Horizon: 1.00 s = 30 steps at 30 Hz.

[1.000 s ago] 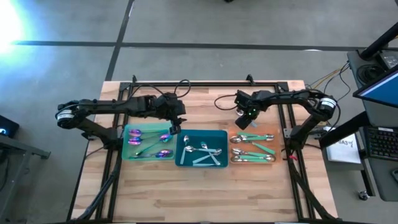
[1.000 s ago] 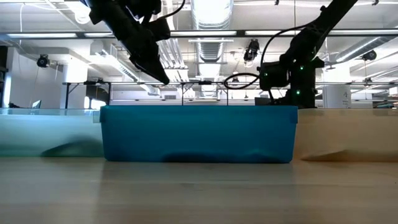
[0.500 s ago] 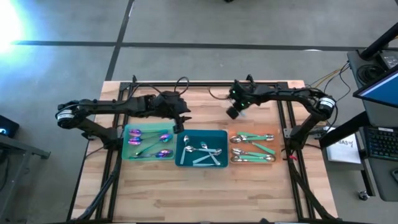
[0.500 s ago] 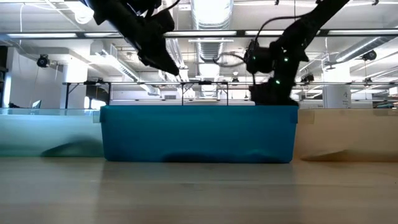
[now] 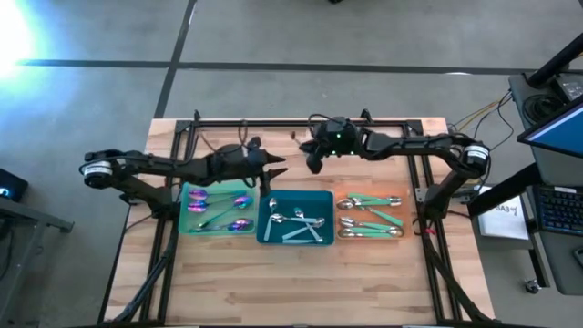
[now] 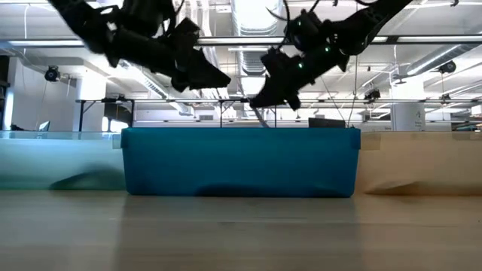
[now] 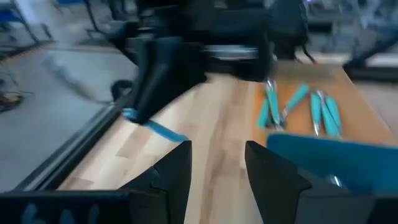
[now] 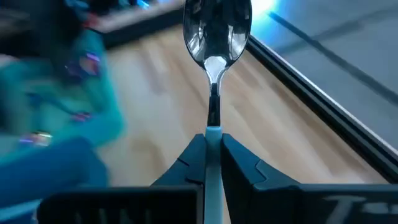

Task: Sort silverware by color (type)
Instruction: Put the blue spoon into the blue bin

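My right gripper (image 5: 312, 162) hovers over bare table behind the teal tray (image 5: 266, 230), shut on a teal-handled spoon (image 8: 217, 31). My left gripper (image 5: 276, 169) is open just to its left, behind the left part of the teal tray, and faces the right gripper (image 7: 163, 68). Purple-pink spoons (image 5: 219, 210) lie in the green tray. Silver spoons (image 5: 293, 219) with light teal-blue handles (image 5: 299, 236) lie in the teal tray. Teal-handled spoons (image 5: 369, 215) lie in the orange tray (image 5: 401, 193). My right gripper pinches the spoon's teal handle (image 8: 212, 132) between its two fingers. The handle runs along the fingers and its end sticks out behind them (image 7: 155, 129). The silver bowl (image 8: 217, 28) points straight ahead, toward the table's left. The spoon is lifted clear of the table.
The three trays sit side by side across the table's middle. A black frame rail (image 5: 301, 121) runs along the far edge, and cables (image 5: 246, 137) trail from both arms. Bare wood lies in front of the trays (image 5: 291, 282).
My right gripper has swung from above the orange tray toward the table's left and far edge, turning until it points left. My left gripper has moved right and slightly toward the far edge, turning to face the right gripper. The trays and their spoons have stayed put.
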Available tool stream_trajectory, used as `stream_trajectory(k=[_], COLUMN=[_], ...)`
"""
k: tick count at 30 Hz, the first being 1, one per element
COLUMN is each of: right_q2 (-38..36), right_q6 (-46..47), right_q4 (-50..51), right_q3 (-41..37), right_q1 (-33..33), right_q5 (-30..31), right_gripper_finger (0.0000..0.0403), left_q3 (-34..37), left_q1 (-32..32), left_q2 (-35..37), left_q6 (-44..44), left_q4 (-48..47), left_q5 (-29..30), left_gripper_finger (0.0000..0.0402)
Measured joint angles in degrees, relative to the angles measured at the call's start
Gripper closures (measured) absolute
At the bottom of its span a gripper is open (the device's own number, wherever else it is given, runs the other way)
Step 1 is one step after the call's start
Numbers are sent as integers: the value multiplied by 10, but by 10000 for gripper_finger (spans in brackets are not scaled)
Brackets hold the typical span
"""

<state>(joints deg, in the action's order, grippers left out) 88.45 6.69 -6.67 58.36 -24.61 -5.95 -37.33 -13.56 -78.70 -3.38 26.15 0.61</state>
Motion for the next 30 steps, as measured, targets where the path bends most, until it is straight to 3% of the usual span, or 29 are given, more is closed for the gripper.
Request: stream_trajectory(k=[7,17,21,30], right_q2=[0,0,0,5], right_q6=[-54,-98,-115,-143], right_q4=[-96,-161,-172,-198], right_q3=[1,1,1,1], right_q1=[68,117,127,141], right_q5=[-18,-18,-21,-46], right_gripper_finger=[387,388,388,388], left_q3=[69,74,70,54], left_q1=[0,15,19,19], left_q2=[0,0,0,0], left_q6=[78,107,110,121], left_q4=[163,165,168,159], left_q5=[17,12,-35,-44], left_gripper_finger=[267,267,267,269])
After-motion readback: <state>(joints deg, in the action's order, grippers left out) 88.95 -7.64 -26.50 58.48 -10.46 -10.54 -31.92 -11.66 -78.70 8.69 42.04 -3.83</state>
